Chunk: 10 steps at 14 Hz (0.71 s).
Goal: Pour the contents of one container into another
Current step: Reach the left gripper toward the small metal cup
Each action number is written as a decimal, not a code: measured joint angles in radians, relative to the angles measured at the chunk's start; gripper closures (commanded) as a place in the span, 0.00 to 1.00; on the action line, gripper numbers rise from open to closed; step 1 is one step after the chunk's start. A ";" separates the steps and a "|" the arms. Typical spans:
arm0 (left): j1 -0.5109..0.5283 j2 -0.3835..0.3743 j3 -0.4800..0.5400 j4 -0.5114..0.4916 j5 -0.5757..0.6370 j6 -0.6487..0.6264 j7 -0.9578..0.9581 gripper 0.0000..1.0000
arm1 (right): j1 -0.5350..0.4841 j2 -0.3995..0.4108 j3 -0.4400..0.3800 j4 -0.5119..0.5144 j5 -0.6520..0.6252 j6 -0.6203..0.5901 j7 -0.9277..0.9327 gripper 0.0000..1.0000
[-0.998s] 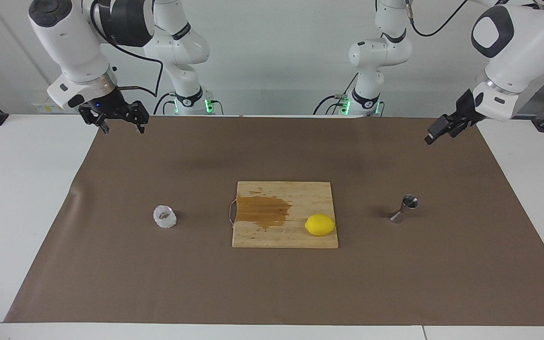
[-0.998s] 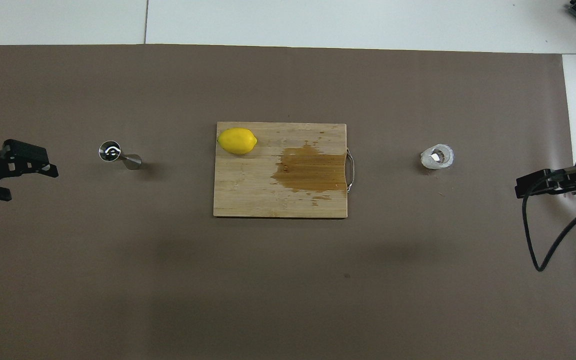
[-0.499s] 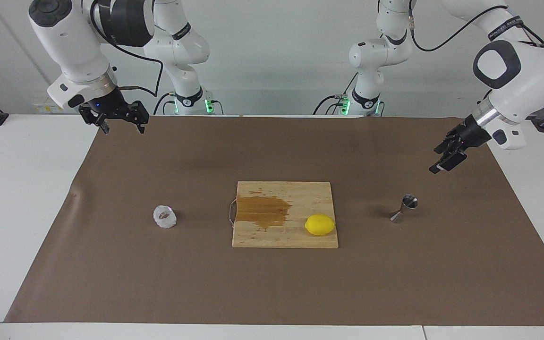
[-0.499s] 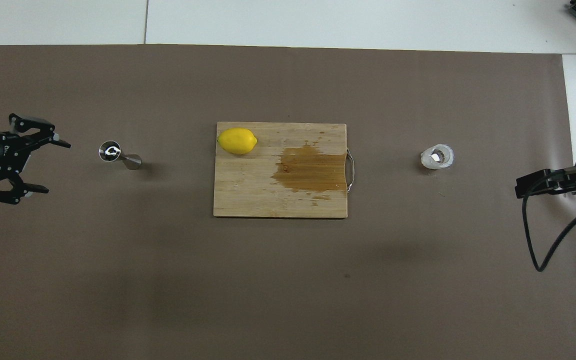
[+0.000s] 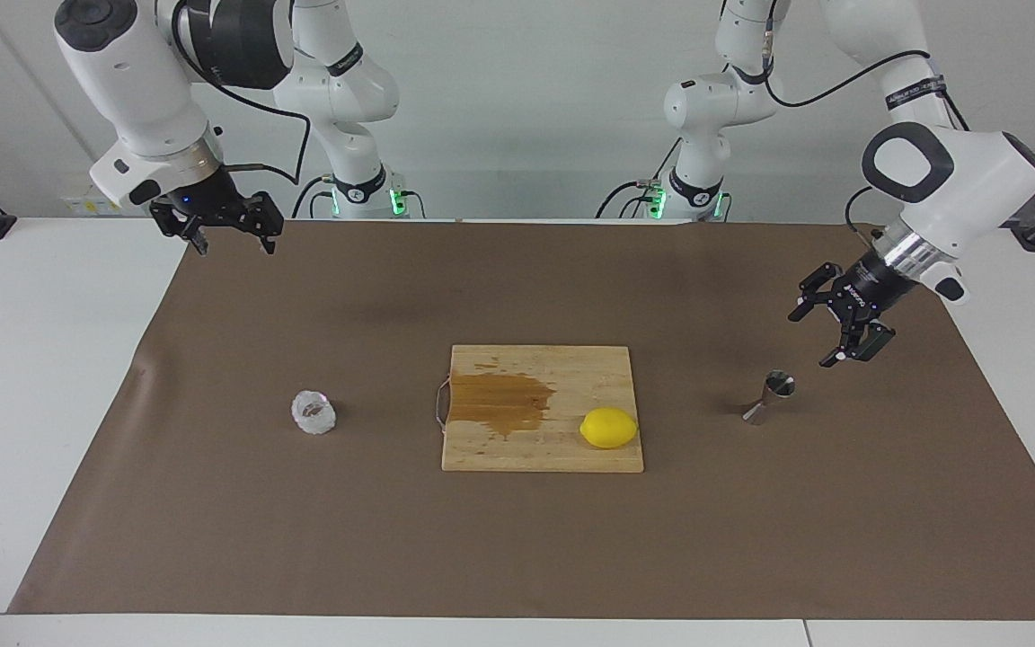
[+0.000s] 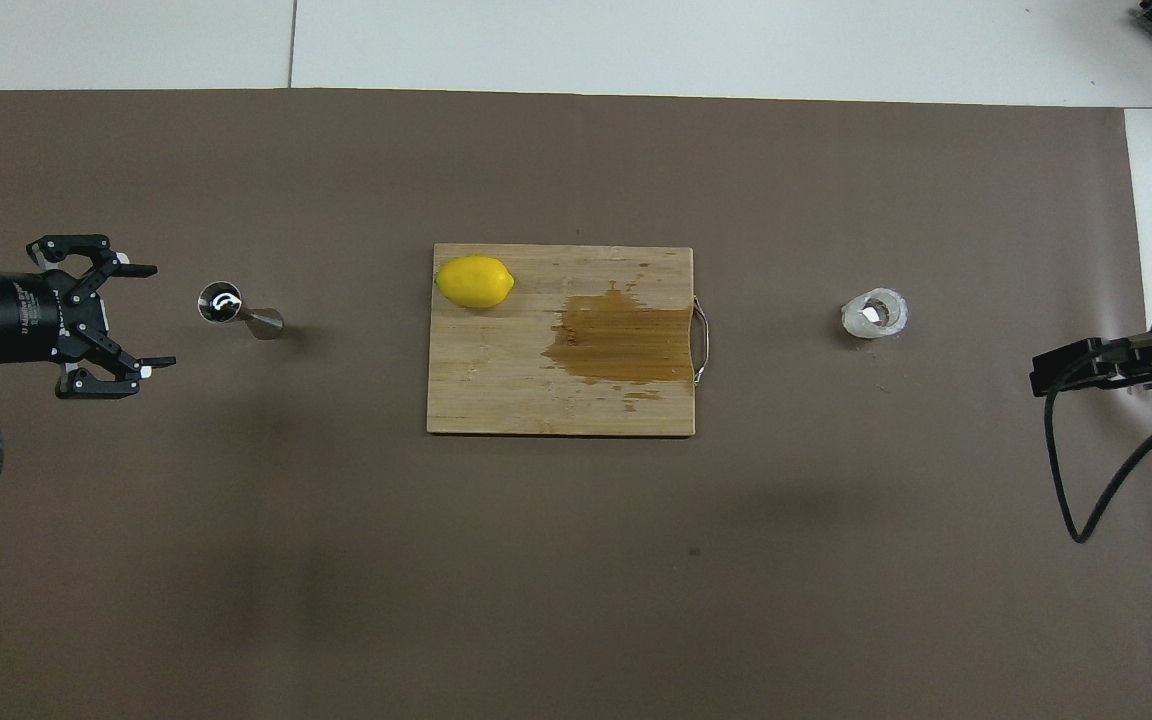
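Left hand (image 5: 812, 338) open near jigger (image 5: 767, 396), untouched

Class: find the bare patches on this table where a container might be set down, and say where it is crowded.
Bare brown mat lies between crinkled cup and cutting board, and between board and jigger. The board is crowded: lemon and wet stain. Open left gripper hovers beside the jigger; the open right gripper waits over the mat's right edge.
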 measured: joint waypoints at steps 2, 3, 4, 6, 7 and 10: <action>0.001 -0.011 0.000 -0.049 -0.048 0.096 -0.121 0.00 | 0.000 0.000 0.000 0.000 0.000 0.000 0.000 0.00; 0.001 -0.016 -0.001 -0.075 -0.072 0.142 -0.179 0.00 | 0.000 0.000 0.000 0.000 0.000 0.000 0.000 0.00; 0.000 -0.022 -0.003 -0.103 -0.099 0.188 -0.225 0.00 | 0.000 0.000 0.000 0.000 0.000 0.000 0.000 0.00; -0.002 -0.032 -0.009 -0.160 -0.151 0.278 -0.297 0.00 | 0.000 0.000 0.000 0.000 0.000 0.000 0.000 0.00; -0.008 -0.038 -0.011 -0.185 -0.176 0.312 -0.334 0.00 | 0.000 0.000 0.000 0.000 0.000 0.000 0.000 0.00; -0.042 -0.052 -0.016 -0.240 -0.244 0.391 -0.422 0.00 | 0.000 0.000 0.000 0.000 0.000 0.000 0.000 0.00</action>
